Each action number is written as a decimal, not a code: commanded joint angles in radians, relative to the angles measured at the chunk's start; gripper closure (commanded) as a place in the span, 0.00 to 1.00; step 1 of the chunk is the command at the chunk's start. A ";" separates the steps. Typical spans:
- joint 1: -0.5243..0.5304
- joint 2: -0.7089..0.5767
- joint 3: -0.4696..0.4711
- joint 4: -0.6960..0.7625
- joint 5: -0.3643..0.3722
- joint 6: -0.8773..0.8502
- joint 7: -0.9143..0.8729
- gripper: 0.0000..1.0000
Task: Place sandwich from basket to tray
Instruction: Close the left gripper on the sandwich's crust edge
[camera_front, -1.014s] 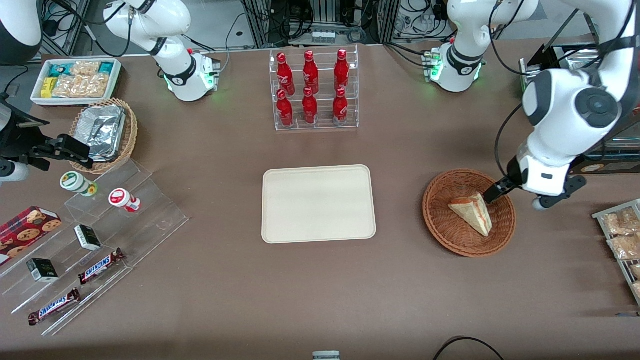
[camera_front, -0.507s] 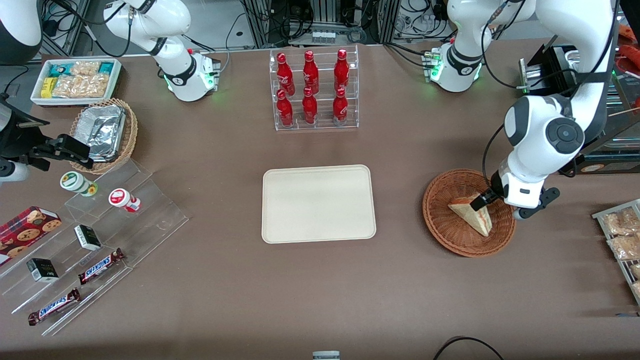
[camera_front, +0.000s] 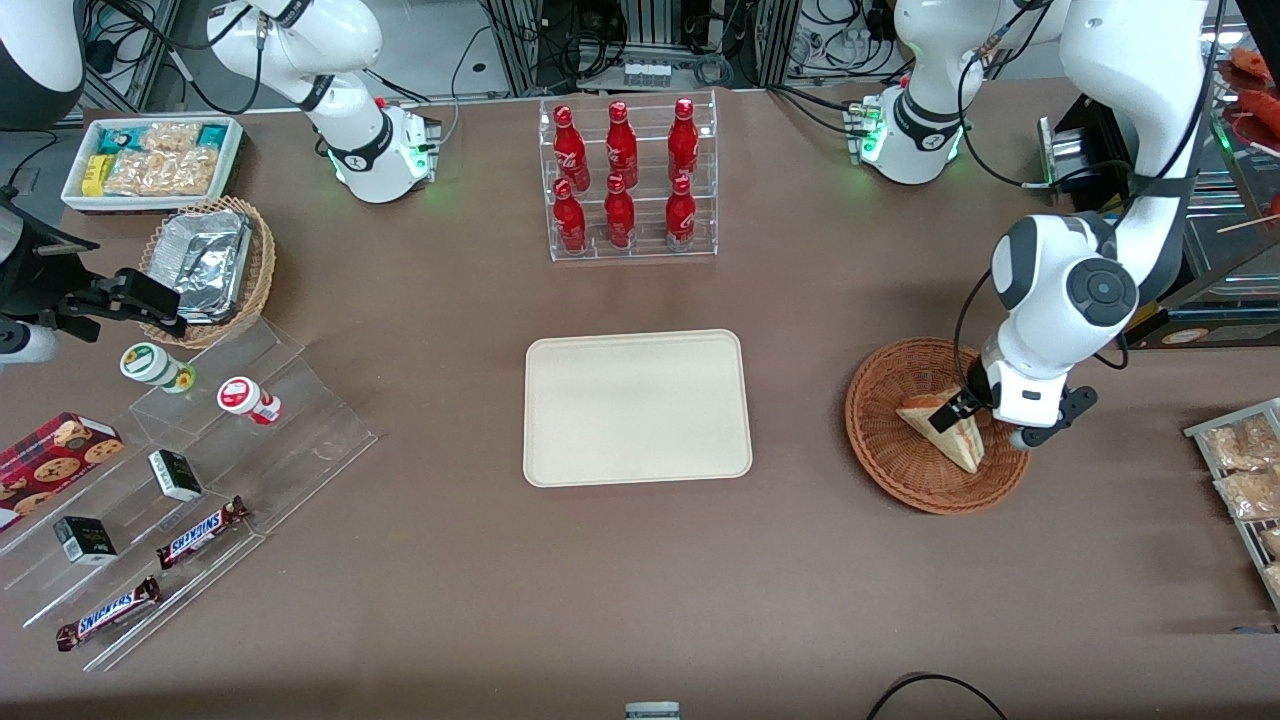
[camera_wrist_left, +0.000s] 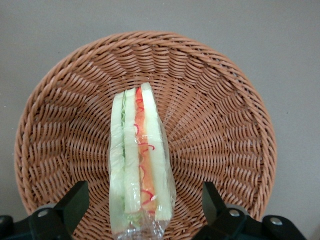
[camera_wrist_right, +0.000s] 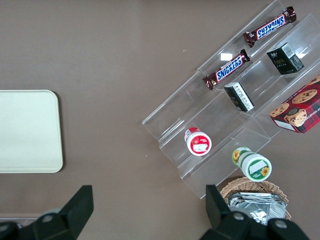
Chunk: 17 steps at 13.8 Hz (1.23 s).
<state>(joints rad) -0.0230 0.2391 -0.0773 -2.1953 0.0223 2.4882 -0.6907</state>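
Observation:
The sandwich, a plastic-wrapped wedge of white bread with red-orange and green filling, lies in the reddish-brown wicker basket toward the working arm's end of the table. My left gripper hangs low over the basket, open, with one black finger on each side of the sandwich's wide end. Neither finger touches the wrapper. The cream tray lies bare in the middle of the table, beside the basket.
A clear rack of red bottles stands farther from the front camera than the tray. Bagged snacks on a wire rack sit at the working arm's table edge. A stepped acrylic shelf with snacks and a tan basket of foil trays lie toward the parked arm's end.
The left gripper has come down over the sandwich, so its open fingers now straddle the wedge. The sandwich has not moved.

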 joint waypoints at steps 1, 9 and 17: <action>-0.002 0.014 -0.001 -0.011 -0.012 0.026 -0.023 0.00; -0.002 0.063 -0.001 -0.011 -0.012 0.070 -0.027 0.60; -0.008 -0.038 -0.009 0.152 -0.005 -0.271 -0.007 0.83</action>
<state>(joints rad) -0.0235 0.2319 -0.0796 -2.1230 0.0220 2.3371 -0.7024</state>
